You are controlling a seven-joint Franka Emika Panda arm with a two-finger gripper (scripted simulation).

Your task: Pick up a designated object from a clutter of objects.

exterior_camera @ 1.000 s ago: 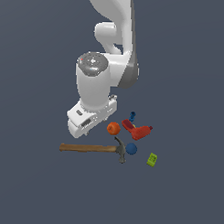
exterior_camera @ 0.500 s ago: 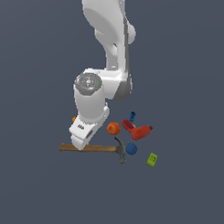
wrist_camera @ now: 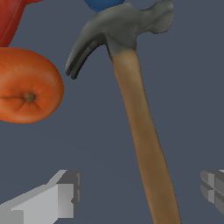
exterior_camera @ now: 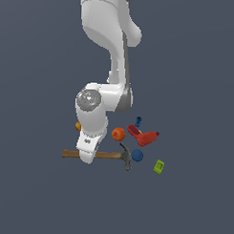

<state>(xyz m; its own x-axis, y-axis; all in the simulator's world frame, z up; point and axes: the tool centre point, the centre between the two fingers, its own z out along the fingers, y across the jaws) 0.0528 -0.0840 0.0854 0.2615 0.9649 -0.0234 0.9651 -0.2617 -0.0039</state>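
Straddling the long brown wooden handle of the claw hammer [wrist_camera: 140, 127], the white two-fingered gripper [wrist_camera: 140, 192] has its jaws spread wide, one grey finger [wrist_camera: 61, 197] on each side of the shaft and neither touching it. That spacing suits a grasp across the handle's narrow width, well back from the dark grey metal head [wrist_camera: 118, 30], where the wood is straight and nothing crowds it.

In the exterior view the hammer [exterior_camera: 105, 156] lies flat on the plain grey floor, handle running toward the exterior view's left and head toward the right. The white arm's hand [exterior_camera: 88, 146] stands over the middle of the handle and hides that stretch of it. No edges or corners of the floor show, so the clutter can only be placed relative to itself.

Near the head sit the rest of the objects: the orange fruit [exterior_camera: 118, 134] just beside the handle's head end, the blue ball [exterior_camera: 137, 155] close against the head, the red power drill [exterior_camera: 144, 136] beyond them, a small blue piece [exterior_camera: 138, 122] past the drill, and a small green box [exterior_camera: 158, 166] off toward the exterior view's right. Another small orange-coloured item [exterior_camera: 78, 125] peeks out behind the arm; what it is cannot be told.

Choosing the bare handle keeps the fingers clear of the fruit and the ball, which could roll if nudged. Closing on the wood looks like the step in hand.
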